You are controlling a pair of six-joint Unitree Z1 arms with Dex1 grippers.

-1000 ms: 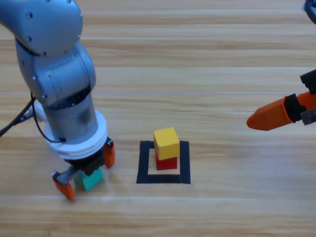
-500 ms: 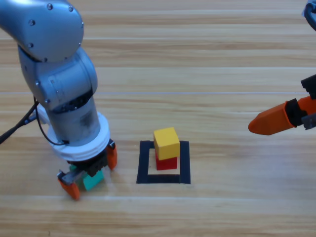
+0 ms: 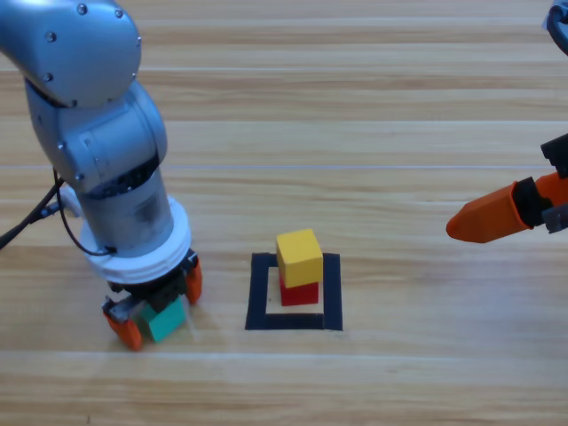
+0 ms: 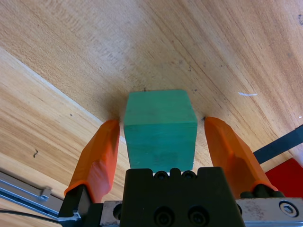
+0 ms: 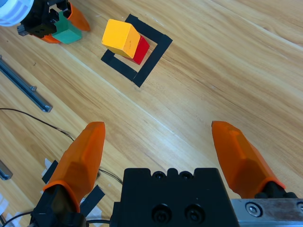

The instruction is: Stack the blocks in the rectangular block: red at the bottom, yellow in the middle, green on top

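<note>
Left of the tape square (image 3: pixel 294 319), the left gripper (image 3: pixel 156 303) stands on the table with its jaws spread around the green cube (image 4: pixel 161 128), a small gap showing on each side. Inside the square, the yellow cube (image 3: pixel 299 257) sits on the red cube (image 3: pixel 300 292). At the right edge, the right gripper (image 5: pixel 163 153) waits with jaws wide apart.

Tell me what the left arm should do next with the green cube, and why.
Probably close the jaws. The left gripper is down on the table, straddling the green cube, with a narrow gap visible beside each jaw. Yellow already sits on red inside the frame, so green goes last.
</note>
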